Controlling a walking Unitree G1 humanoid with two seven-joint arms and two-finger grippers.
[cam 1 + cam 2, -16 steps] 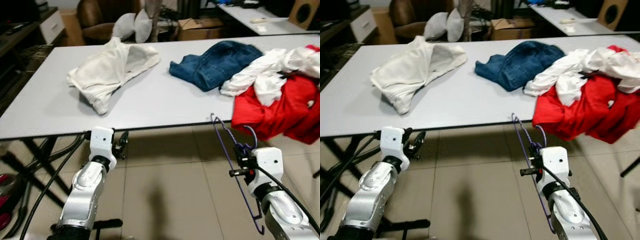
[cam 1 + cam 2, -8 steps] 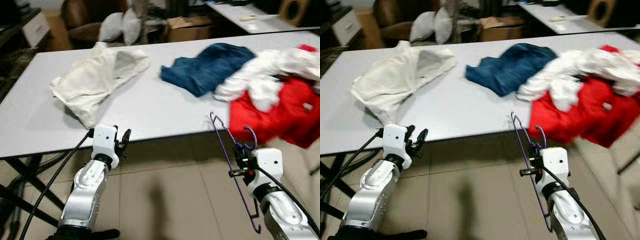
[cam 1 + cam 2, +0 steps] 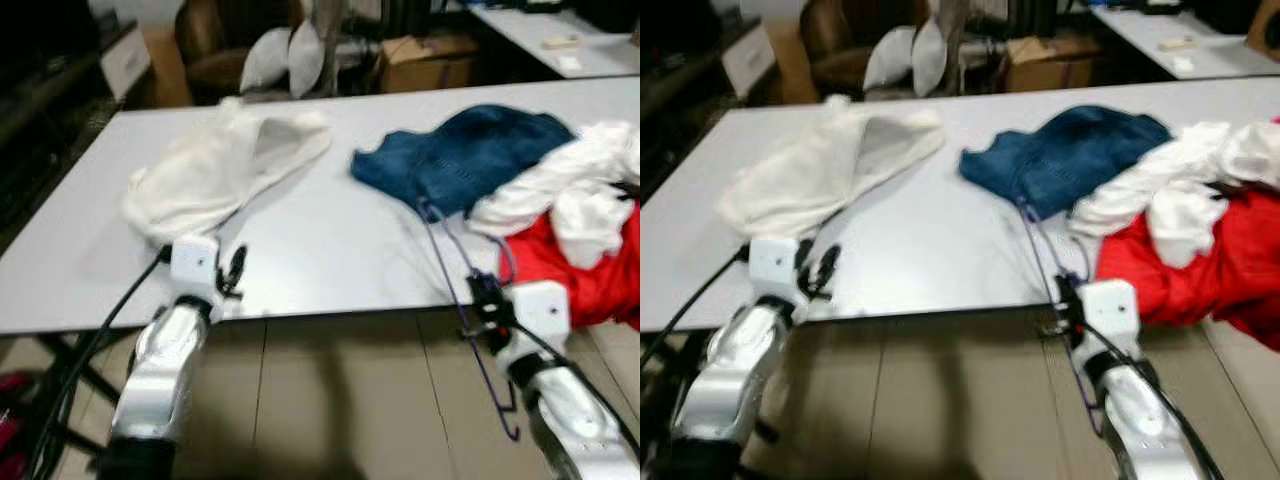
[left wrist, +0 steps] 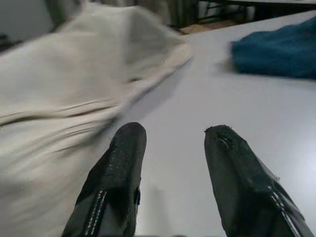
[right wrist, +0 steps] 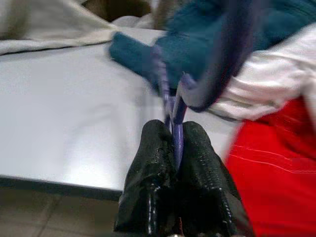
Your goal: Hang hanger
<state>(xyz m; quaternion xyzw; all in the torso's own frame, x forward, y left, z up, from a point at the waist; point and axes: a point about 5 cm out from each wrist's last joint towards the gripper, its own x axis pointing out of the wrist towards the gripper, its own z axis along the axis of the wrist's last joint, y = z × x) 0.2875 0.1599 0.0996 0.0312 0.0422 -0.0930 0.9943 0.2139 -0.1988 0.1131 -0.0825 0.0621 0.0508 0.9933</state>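
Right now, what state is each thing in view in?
Purple hanger: clamped in the right end effector, tip over the table edge.
Left end effector: open, empty, over the table.
Cream garment: crumpled.
Blue jeans: bunched.
White cloth: lying on the red garment.

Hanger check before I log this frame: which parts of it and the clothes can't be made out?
- Hanger: part of it passes behind the right arm in the eye views; the hook is a blur in the right wrist view, where the right gripper clamps it.
- Red garment: cut off by the frame edge.
- White garment: blurred in the left wrist view.
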